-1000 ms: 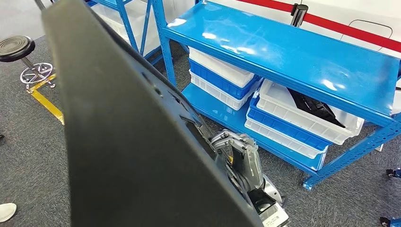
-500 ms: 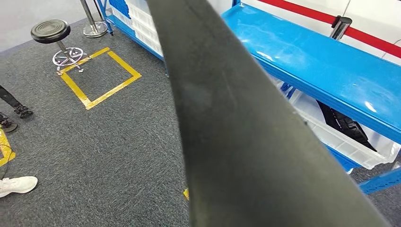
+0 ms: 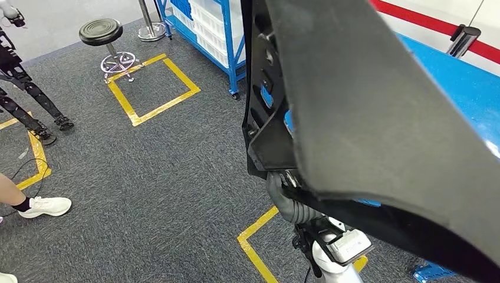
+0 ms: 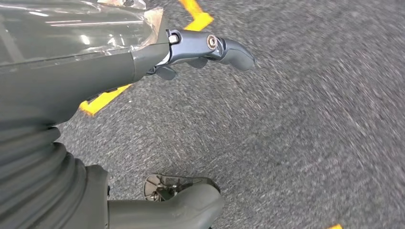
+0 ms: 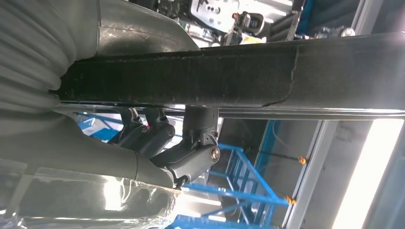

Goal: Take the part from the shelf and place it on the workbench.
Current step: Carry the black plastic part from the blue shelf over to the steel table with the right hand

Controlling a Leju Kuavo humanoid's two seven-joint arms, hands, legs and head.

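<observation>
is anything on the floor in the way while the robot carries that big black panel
Nothing visible lies directly ahead. The panel, gripped by the right hand, hides much of the view. The stool and a person's shoe stand off to the left.

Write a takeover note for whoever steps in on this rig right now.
Right hand: grips the large black part along its edge, fingers wrapped around the rim.
Left hand: holds nothing, fingers apart, above the grey carpet.
The part: off the blue shelf, carried high and close in front of the head camera.
Done: the part is picked from the shelf.
Left: reach the workbench and set the part down. A person's foot in a white shoe is on the carpet to the robot's left; mind it.
</observation>
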